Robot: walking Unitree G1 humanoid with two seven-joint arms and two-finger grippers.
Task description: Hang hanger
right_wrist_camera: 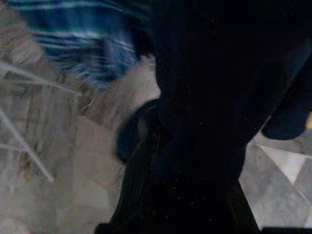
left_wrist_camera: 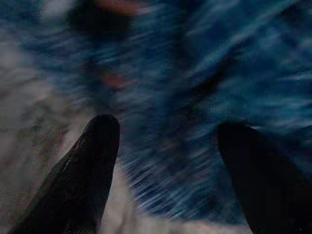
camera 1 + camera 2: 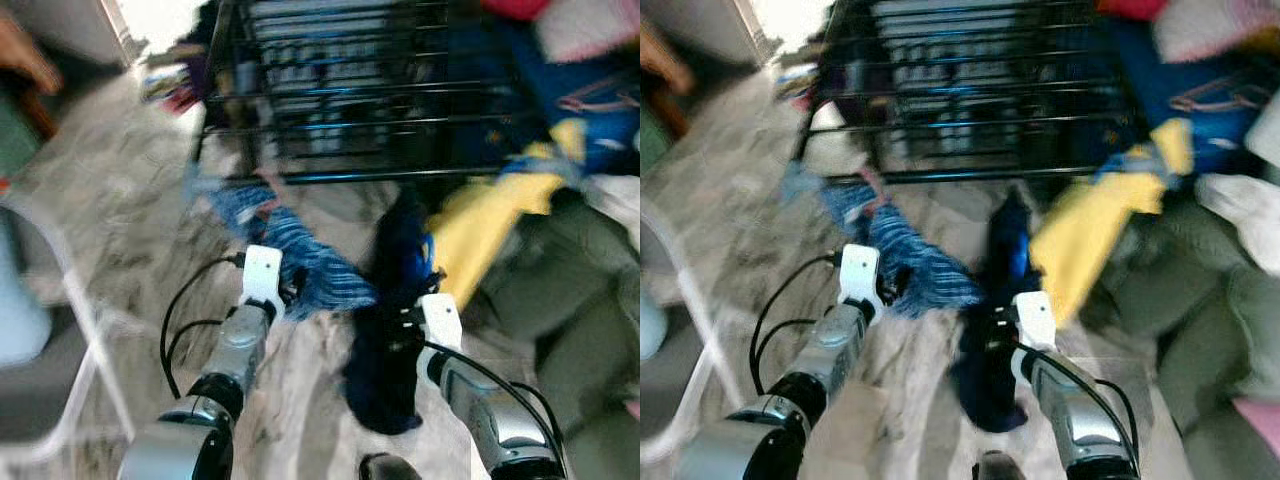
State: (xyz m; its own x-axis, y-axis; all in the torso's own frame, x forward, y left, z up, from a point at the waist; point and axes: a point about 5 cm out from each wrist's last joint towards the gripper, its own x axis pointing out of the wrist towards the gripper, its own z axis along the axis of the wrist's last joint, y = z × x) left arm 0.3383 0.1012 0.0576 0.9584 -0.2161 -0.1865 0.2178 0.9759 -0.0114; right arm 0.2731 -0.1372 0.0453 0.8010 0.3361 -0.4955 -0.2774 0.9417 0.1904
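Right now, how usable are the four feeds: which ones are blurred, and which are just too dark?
Left and right eye views: motion-smeared throughout; the black wire rack, striped blue garment and yellow cloth stay recognisable. Left wrist view: dim and streaked, though the left gripper reads open over blue fabric. Right wrist view: mostly black from the dark garment; pale floor at the edges is sharper.

A dark navy garment point(image 3: 390, 330) hangs long and limp at about 6 o'clock in the head view, its lower end bunched above the pale floor (the right gripper carries it). At its 10 o'clock a blue striped garment point(image 3: 300, 250) hangs crumpled from the rack. At 12 o'clock stands the black wire rack point(image 3: 350, 90), its horizontal bars stacked.
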